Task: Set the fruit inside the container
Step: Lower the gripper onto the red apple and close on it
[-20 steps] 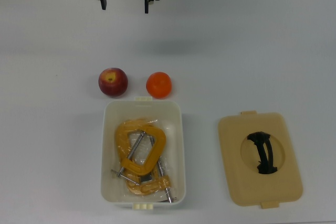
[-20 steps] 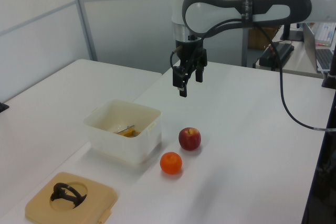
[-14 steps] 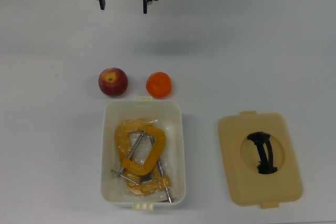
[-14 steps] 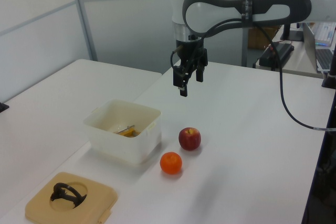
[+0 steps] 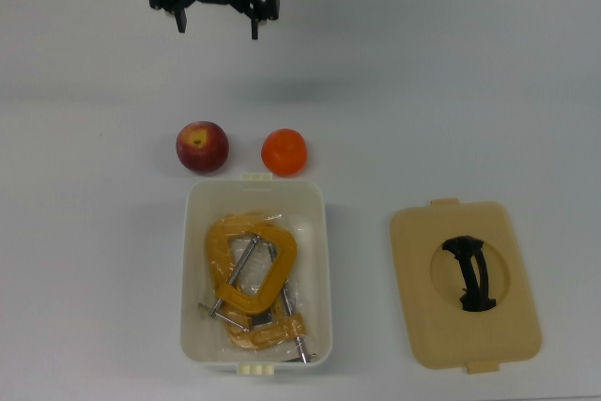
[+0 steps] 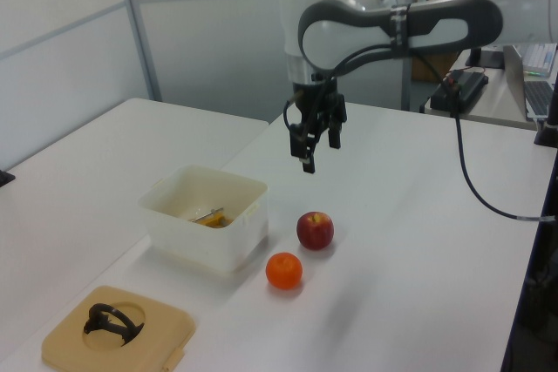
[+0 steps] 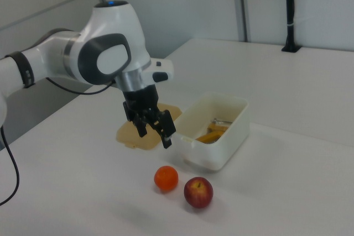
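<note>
A dark red apple (image 5: 202, 146) (image 6: 315, 230) (image 7: 198, 192) and a bright orange (image 5: 284, 152) (image 6: 284, 270) (image 7: 166, 178) sit side by side on the white table, just outside one short end of the white container (image 5: 325, 260) (image 6: 196, 237) (image 7: 218, 156). The orange nearly touches the tub's tab. My gripper (image 5: 218, 23) (image 6: 320, 152) (image 7: 154, 135) hangs open and empty in the air, well above the table and beyond the fruit from the tub. In the top view it is near the upper edge, roughly in line with the apple.
Yellow-orange metal clamps (image 5: 249, 274) (image 7: 210, 135) lie inside the tub. A flat tan lid (image 5: 465, 284) (image 6: 118, 328) with a black handle rests on the table at the top view's right of the tub. A dark cable (image 6: 475, 176) trails from the arm.
The gripper has come down a little, still open. The apple, the orange, the tub and the lid have not moved.
</note>
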